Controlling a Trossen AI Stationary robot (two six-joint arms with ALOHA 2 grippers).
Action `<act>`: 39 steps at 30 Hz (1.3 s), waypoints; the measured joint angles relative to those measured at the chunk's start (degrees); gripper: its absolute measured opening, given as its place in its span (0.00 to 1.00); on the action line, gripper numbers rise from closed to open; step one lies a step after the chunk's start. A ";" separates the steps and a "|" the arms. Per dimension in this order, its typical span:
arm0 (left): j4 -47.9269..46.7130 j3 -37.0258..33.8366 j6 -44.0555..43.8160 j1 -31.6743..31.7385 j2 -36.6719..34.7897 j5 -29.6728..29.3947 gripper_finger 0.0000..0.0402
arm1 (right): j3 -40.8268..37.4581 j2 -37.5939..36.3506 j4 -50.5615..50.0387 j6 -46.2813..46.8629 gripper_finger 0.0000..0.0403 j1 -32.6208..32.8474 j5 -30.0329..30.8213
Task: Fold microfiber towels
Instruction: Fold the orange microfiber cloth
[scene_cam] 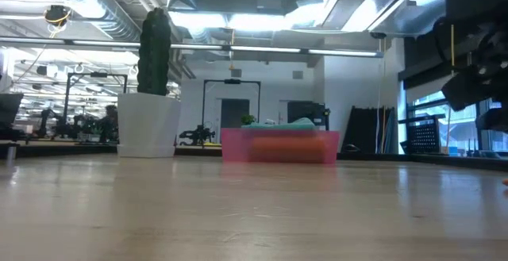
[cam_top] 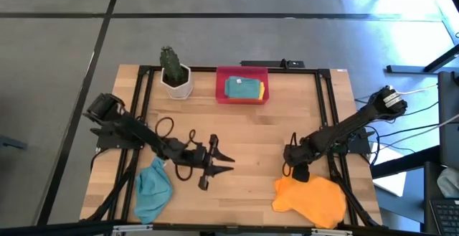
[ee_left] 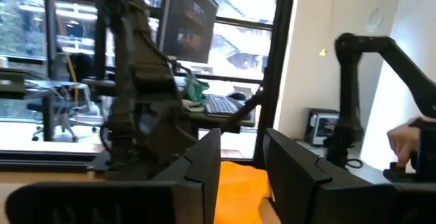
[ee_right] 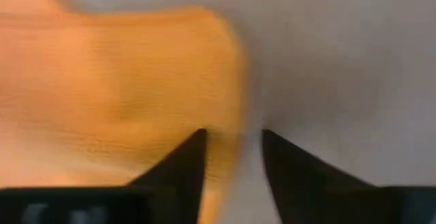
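The right tool (cam_top: 297, 170) is down at the near right of the desk (cam_top: 258, 135), right at the upper-left corner of the orange towel (cam_top: 313, 199). From its own wrist camera the two dark fingers (ee_right: 178, 163) stand a narrow gap apart, with the towel's edge running into that gap (one finger lies over the cloth, the other over bare desk). Whether they are actually pinching the fabric, I cannot tell.

Over on the left, the left tool (cam_top: 215, 163) sits near the middle of the desk, fingers partly apart with nothing between them, pointing toward the right arm.

From desk height almost none of this shows: the orange towel is only a sliver at the frame's edge. The right wrist picture is very close, so the cloth fills about its left half as a soft blur.

The orange towel lies rumpled and irregular at the front right edge. A teal-blue towel (cam_top: 153, 189) is bunched at the front left. The red tray (cam_top: 222, 85) at the back holds folded towels, teal over yellow.
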 joint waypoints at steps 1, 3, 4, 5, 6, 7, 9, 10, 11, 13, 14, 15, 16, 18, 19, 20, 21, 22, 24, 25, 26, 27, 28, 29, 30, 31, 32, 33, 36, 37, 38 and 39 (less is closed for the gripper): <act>-0.09 1.26 -0.01 -0.32 1.29 0.02 0.26 | 0.71 -0.50 0.98 -0.55 0.29 0.49 -0.19; -0.16 3.53 0.03 -0.99 3.81 0.24 0.26 | 3.09 -1.47 2.64 -2.12 0.14 1.19 -0.58; -0.43 4.41 0.06 -1.36 4.85 0.16 0.26 | 3.98 -1.55 2.63 -3.40 0.08 1.47 -0.37; -0.49 5.72 0.06 -1.52 6.20 0.07 0.26 | 4.89 -1.55 1.62 -4.35 0.04 1.84 0.63; -0.60 6.88 0.07 -1.54 7.35 0.25 0.26 | 5.91 -1.60 0.96 -5.06 0.03 2.29 2.16; -1.01 7.49 0.08 -1.66 8.16 0.21 0.26 | 7.34 -1.68 0.93 -5.95 0.03 2.63 3.58; -1.61 9.40 -0.37 -1.72 10.39 0.02 0.26 | 10.24 -1.83 0.60 -7.91 0.02 3.05 6.44; -1.63 10.11 -1.04 -1.52 11.54 -0.32 0.26 | 11.53 -1.81 -0.85 -8.91 0.02 3.26 8.21; -1.76 10.71 -1.64 -1.54 12.50 -1.11 0.26 | 12.57 -1.80 -2.19 -9.85 0.01 3.51 10.94; -1.76 12.18 -3.01 -1.36 14.80 -2.49 0.26 | 15.14 -1.70 -3.02 -12.54 0.02 4.08 16.37; -1.79 12.74 -3.60 -1.17 15.83 -3.94 0.26 | 16.55 -1.80 -3.39 -14.09 0.02 4.50 19.03; -1.81 13.28 -4.59 -0.96 16.80 -5.64 0.26 | 17.65 -1.85 -3.93 -15.39 0.01 5.09 21.62; -1.81 13.82 -5.66 -0.54 17.80 -7.03 0.26 | 18.56 -1.84 -4.40 -16.48 0.01 5.62 24.12; -2.02 14.83 -7.84 0.48 19.78 -8.52 0.27 | 20.06 -1.74 -4.62 -18.05 0.01 6.60 28.04; -2.61 15.34 -8.93 1.01 20.59 -8.57 0.27 | 20.89 -1.75 -4.64 -18.51 0.01 6.92 29.39; -3.57 15.89 -9.90 1.54 21.32 -8.65 0.28 | 21.63 -1.77 -4.61 -19.11 0.01 7.22 30.49; -4.51 16.45 -10.95 2.10 21.97 -8.67 0.28 | 22.15 -1.79 -4.57 -19.68 0.01 7.48 31.07; -5.34 17.01 -11.79 2.58 22.61 -8.69 0.29 | 22.47 -1.79 -4.63 -19.95 0.01 7.61 31.18; -6.86 18.33 -12.34 3.33 23.77 -8.70 0.30 | 22.91 -1.79 -4.71 -20.11 0.01 7.65 31.18; -7.69 19.10 -12.40 3.59 24.29 -8.70 0.30 | 23.02 -1.79 -4.69 -20.11 0.01 7.65 31.20; -8.21 19.75 -12.40 3.80 24.74 -8.70 0.31 | 23.05 -1.79 -4.72 -20.13 0.01 7.65 31.20; -8.65 20.39 -12.42 3.95 25.13 -8.69 0.32 | 23.05 -1.79 -4.81 -20.16 0.01 7.65 31.20; -8.66 20.90 -12.42 3.95 25.44 -8.68 0.33 | 23.05 -1.79 -4.81 -20.12 0.01 7.65 31.20; -8.74 21.18 -12.39 3.95 25.53 -8.68 0.34 | 23.05 -1.79 -4.77 -20.11 0.01 7.65 31.33; -8.82 21.36 -12.38 3.93 25.53 -8.68 0.36 | 23.05 -1.79 -4.69 -20.10 0.01 7.65 31.77; -8.92 21.55 -12.40 4.05 25.51 -8.68 0.37 | 23.05 -1.79 -4.67 -20.04 0.01 7.65 32.17; -9.26 21.61 -12.49 4.12 25.51 -8.67 0.39 | 23.05 -1.79 -4.67 -19.96 0.01 7.65 32.45; -9.51 21.64 -12.74 4.18 25.51 -8.66 0.40 | 23.05 -1.79 -4.67 -19.92 0.01 7.65 32.61; -9.74 21.65 -13.82 4.60 25.51 -8.68 0.45 | 23.05 -1.79 -4.62 -19.79 0.01 7.65 32.67; -10.24 21.67 -14.63 4.70 25.51 -8.68 0.47 | 23.04 -1.79 -4.62 -19.76 0.01 7.65 32.67; -10.75 21.67 -15.45 4.93 25.51 -8.68 0.48 | 23.05 -1.79 -4.59 -19.76 0.01 7.65 32.68; -11.04 21.67 -16.17 5.13 25.51 -8.66 0.49 | 23.03 -1.79 -4.54 -19.75 0.01 7.65 32.69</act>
